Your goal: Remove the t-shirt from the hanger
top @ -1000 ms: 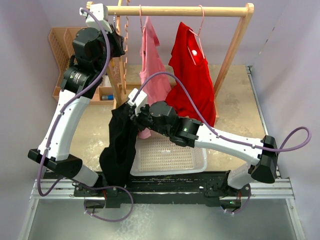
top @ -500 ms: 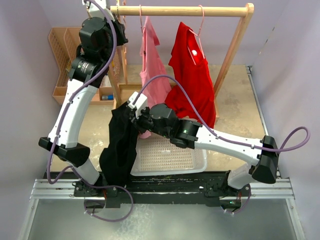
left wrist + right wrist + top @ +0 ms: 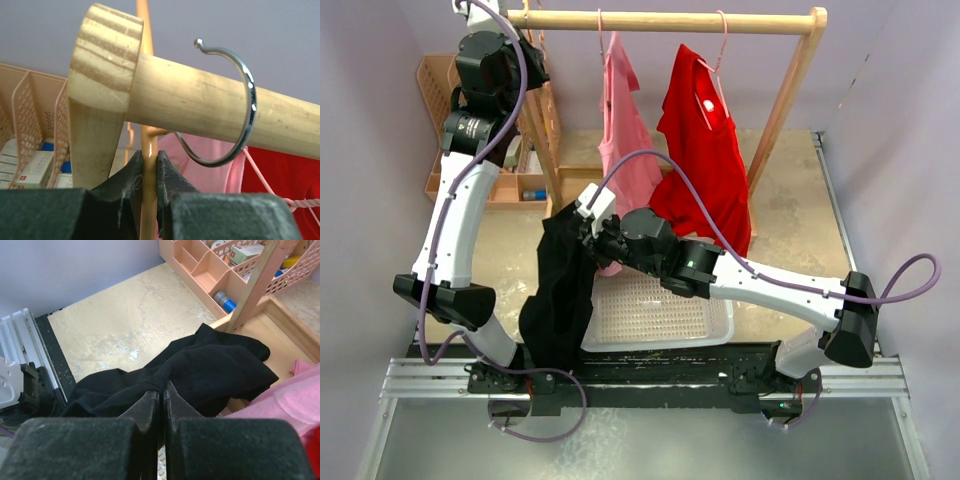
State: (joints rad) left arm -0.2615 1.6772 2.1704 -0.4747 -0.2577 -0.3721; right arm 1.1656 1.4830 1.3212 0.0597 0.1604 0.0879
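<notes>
The black t-shirt (image 3: 560, 290) hangs in a bunch from my right gripper (image 3: 588, 225), down over the table's near edge. In the right wrist view the right gripper (image 3: 162, 389) is shut on a fold of the black t-shirt (image 3: 210, 365). My left gripper (image 3: 510, 20) is high at the left end of the wooden rod (image 3: 670, 20). The left gripper (image 3: 148, 156) is shut on the thin orange stem of the bare hanger (image 3: 148, 200). Its metal hook (image 3: 247, 100) curls around the rod (image 3: 200, 100) beside the end post; whether it touches the rod I cannot tell.
A pink shirt (image 3: 625, 140) and a red shirt (image 3: 705, 150) hang from the rod on pink hangers. A white perforated tray (image 3: 660, 315) lies under my right arm. A peach organiser (image 3: 440, 90) stands at the back left. The slanted right post (image 3: 785, 100) holds up the rod.
My left arm has swung left and farther back, carrying the hanger toward the rod's left end. The right gripper and the black t-shirt have stayed nearly still.
</notes>
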